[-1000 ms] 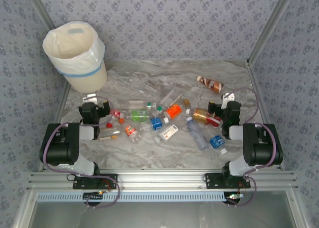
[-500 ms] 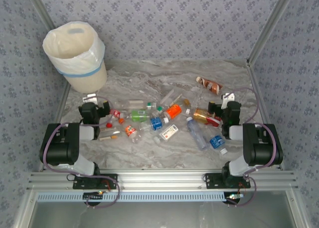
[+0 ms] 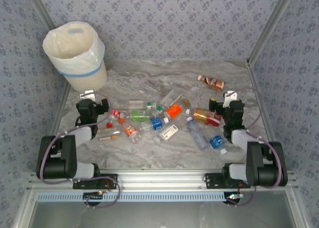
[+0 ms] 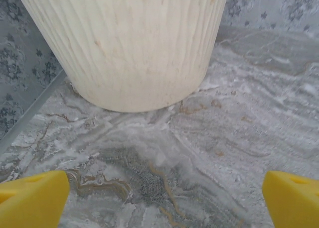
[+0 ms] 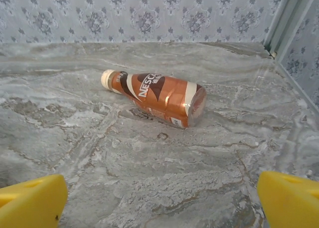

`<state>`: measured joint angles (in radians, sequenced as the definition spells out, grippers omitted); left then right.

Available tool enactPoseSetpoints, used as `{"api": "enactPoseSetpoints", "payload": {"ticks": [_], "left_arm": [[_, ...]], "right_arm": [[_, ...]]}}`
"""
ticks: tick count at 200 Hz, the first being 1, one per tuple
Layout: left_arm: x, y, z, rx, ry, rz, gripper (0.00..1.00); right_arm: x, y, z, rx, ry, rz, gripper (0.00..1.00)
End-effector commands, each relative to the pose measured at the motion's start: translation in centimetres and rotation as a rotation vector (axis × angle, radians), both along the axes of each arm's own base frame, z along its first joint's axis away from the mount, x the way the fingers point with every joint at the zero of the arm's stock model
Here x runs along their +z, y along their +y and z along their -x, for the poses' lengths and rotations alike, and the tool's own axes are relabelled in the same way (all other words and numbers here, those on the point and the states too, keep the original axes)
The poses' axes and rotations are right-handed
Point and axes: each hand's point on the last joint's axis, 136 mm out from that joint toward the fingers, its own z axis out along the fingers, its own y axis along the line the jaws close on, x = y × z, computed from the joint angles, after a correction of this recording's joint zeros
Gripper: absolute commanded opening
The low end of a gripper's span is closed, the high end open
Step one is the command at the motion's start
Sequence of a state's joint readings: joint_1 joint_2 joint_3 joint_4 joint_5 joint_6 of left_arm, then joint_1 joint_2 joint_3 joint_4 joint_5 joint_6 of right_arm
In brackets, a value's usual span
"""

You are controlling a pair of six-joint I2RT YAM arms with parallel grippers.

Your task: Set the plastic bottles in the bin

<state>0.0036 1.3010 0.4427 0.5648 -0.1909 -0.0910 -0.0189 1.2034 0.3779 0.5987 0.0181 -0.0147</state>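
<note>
R gripper (image 5: 159, 200), wide open & empty, faces the brown bottle (image 5: 154, 99) lying on its side far right, L gripper (image 4: 159, 200), open too, faces the bin (image 4: 124, 39) far left, so the risk: round bottle rolls when pinched, or drops en route.

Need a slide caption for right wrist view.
Open right tool faces a brown-labelled plastic bottle lying on its side on the grey marbled table.

Left wrist: bin (image 4: 124, 49) top cut off. Overhead: plastic bottles (image 3: 173, 110) labels unreadable.
</note>
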Motion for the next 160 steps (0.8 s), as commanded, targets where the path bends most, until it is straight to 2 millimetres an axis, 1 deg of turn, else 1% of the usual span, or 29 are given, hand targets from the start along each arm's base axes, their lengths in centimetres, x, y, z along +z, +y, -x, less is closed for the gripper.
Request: {"api": "enactPoseSetpoints", "payload": {"ticks": [1,6,10,20,35,53,67,84,100,107,111,125,137,160], "left_arm": [[1.0,0.5,0.9,0.066,0.042,0.047,1.0],[1.5,0.7,1.0,0.083,0.052,0.059,0.99],[1.8,0.9,1.3,0.101,0.061,0.071,0.99],[2.6,1.3,1.9,0.151,0.075,0.112,0.99],[3.1,1.3,2.9,0.188,0.099,0.163,0.99],[3.2,1.6,4.4,0.262,0.133,0.255,1.0],[2.6,1.7,6.2,0.355,0.193,0.36,0.99],[1.9,0.7,8.3,0.416,0.285,0.495,0.99],[1.4,-1.0,10.3,0.445,0.365,0.608,0.99],[1.2,-1.5,11.3,0.471,0.396,0.632,1.0],[0.9,-1.7,12.2,0.494,0.427,0.636,0.99],[0.7,-2.7,14.0,0.53,0.488,0.65,0.99],[0.6,-3.5,15.2,0.568,0.533,0.674,0.99],[-0.7,-4.5,17.2,0.656,0.615,0.738,1.0]], "right_arm": [[0.2,-0.2,1.5,-0.037,0.053,-0.047,1.0],[0.3,-0.2,1.8,-0.04,0.063,-0.057,1.0],[1.0,-0.1,2.1,-0.043,0.052,-0.068,1.0],[1.7,-0.1,2.9,-0.052,0.054,-0.099,1.0],[2.7,-0.1,4.2,-0.076,0.052,-0.155,1.0],[3.8,-0.1,6.0,-0.099,0.053,-0.217,1.0],[4.4,-0.2,7.3,-0.122,0.052,-0.262,1.0],[4.7,-0.1,8.8,-0.138,0.067,-0.312,1.0],[4.7,0.8,9.6,-0.097,0.105,-0.349,1.0],[4.6,1.3,9.9,-0.075,0.125,-0.361,1.0],[4.6,1.7,9.9,-0.06,0.135,-0.371,1.0],[4.5,2.4,10.1,-0.031,0.162,-0.404,1.0],[4.7,3.1,10.1,-0.008,0.174,-0.436,1.0],[5.2,4.1,10.2,0.038,0.187,-0.482,1.0]]}}
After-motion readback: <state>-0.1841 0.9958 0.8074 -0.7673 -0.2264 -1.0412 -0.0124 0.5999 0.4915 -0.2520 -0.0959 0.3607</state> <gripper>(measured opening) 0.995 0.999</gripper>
